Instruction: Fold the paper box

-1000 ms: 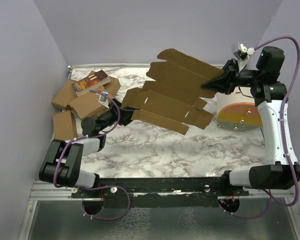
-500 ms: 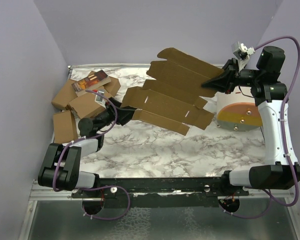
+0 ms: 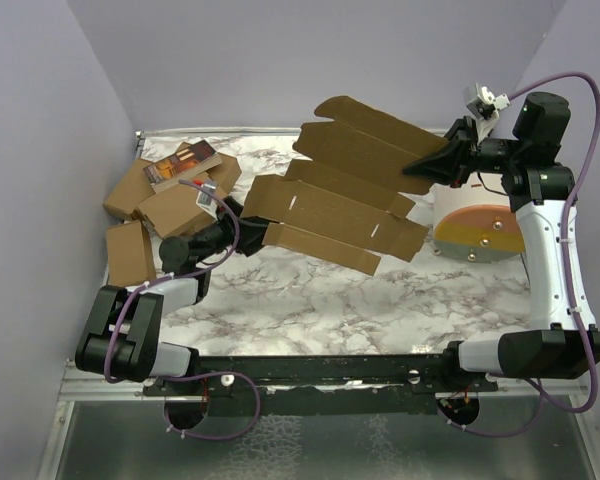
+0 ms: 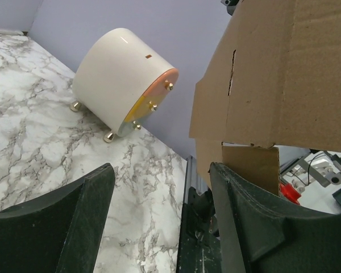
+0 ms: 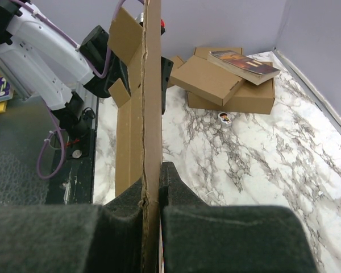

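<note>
Our right gripper [image 5: 153,190] is pressed together on one edge of the paper box [image 3: 345,195]. The box is a flat, die-cut brown sheet held up in the air, reaching away from that grip toward our left gripper [image 4: 161,173]. The left gripper is spread wide, and the sheet's edge lies just above one finger, not between the two. We judge the sheet to be light, thin and floppy, and easily creased or torn. It is best held at a panel edge close to a crease line, not by the small tabs.
</note>
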{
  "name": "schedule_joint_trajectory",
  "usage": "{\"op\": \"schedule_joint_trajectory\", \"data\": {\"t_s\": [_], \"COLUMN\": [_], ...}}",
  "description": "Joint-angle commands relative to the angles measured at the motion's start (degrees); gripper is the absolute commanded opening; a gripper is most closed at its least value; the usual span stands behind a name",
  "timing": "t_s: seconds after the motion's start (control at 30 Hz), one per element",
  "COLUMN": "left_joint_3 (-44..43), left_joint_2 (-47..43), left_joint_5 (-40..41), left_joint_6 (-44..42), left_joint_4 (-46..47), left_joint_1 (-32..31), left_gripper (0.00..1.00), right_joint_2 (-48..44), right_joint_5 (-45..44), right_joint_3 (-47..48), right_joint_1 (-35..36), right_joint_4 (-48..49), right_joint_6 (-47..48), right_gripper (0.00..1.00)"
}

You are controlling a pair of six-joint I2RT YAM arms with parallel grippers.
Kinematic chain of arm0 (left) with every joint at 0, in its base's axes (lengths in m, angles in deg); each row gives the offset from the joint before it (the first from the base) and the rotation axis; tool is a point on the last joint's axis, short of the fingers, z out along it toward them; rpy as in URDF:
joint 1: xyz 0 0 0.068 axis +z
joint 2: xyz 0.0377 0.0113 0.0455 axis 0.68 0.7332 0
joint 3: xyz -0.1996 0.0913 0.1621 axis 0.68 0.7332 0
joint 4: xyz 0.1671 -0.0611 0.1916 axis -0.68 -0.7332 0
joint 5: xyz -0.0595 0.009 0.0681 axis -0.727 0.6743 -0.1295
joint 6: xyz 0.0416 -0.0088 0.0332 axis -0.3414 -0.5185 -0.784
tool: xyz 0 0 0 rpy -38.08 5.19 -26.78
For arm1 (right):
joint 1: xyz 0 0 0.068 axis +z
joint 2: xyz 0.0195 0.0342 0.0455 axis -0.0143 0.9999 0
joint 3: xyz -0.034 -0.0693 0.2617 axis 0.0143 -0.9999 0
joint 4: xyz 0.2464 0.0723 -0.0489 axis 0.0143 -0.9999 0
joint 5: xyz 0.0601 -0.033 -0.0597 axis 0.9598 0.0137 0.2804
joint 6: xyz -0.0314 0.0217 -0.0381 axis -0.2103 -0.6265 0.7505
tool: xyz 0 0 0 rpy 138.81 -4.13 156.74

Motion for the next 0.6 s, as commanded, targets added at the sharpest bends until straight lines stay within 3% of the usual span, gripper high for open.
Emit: {"op": "schedule_joint_trajectory", "data": {"t_s": [0.0, 0.57], "left_joint_3": [-1.47, -0.69], "left_joint_2": [0.52, -1.13], "left_joint_5": [-2.02, 0.13], "left_joint_6": [-0.05, 1.86], "left_joint_4": [14.21, 14.20], "left_joint_1": [-0.55, 2.15], "left_gripper": [0.71, 0.71], "right_joint_2": [-0.32, 0.24], "right_joint_5": [-1.20, -3.87], "right_joint_3": [1.00, 1.26], "right_joint_1": [-0.25, -0.25], "right_joint_4": [1.02, -0.69], "right_joint_6": [-0.65, 1.51], "right_gripper": [0.01, 0.01]}}
